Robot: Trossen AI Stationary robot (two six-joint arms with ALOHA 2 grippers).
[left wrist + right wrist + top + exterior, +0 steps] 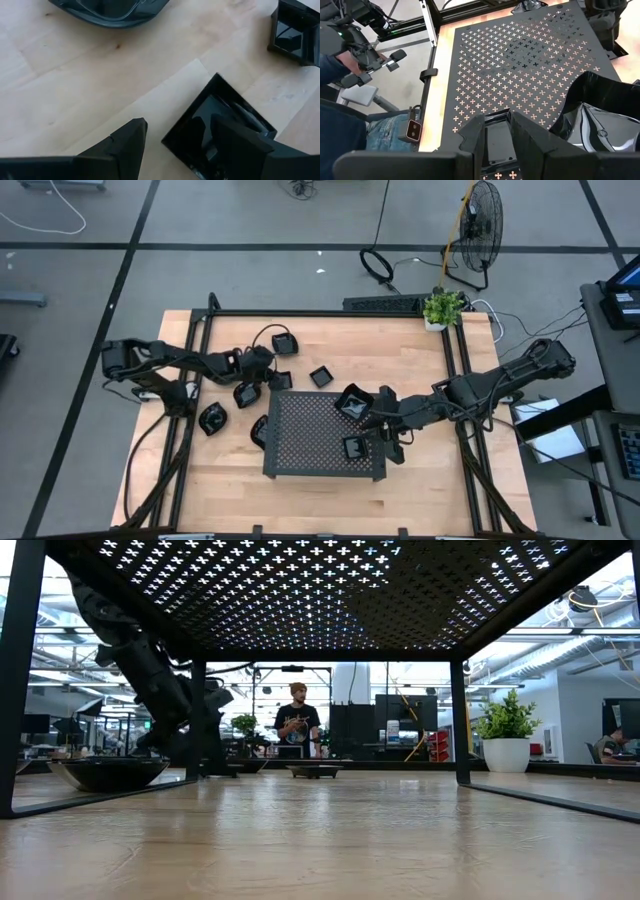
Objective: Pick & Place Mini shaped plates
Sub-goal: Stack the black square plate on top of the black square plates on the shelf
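Several small glossy black mini shaped plates lie on the wooden table left of the perforated tray (320,442). My left gripper (179,122) is open just above a square plate (220,115); one finger stands over its hollow, the other over bare wood outside its rim. On the tray rests an angular plate (355,402), and a small square plate (357,447) shows over the tray. My right gripper (496,120) is part open over that small square plate. My right gripper has the small square plate (495,137) below its two fingers. The fingers (472,132) come slanting down from the table's right side. The plate lies flat over the tray's near right part; whether it rests there, I cannot tell.
Other plates lie around the left gripper (266,368): a rounded one (107,10), a square one (297,30), and more at the tray's left edge (258,430). A potted plant (443,307) stands at the far right corner. A seated person (340,125) is beyond the table's near edge.
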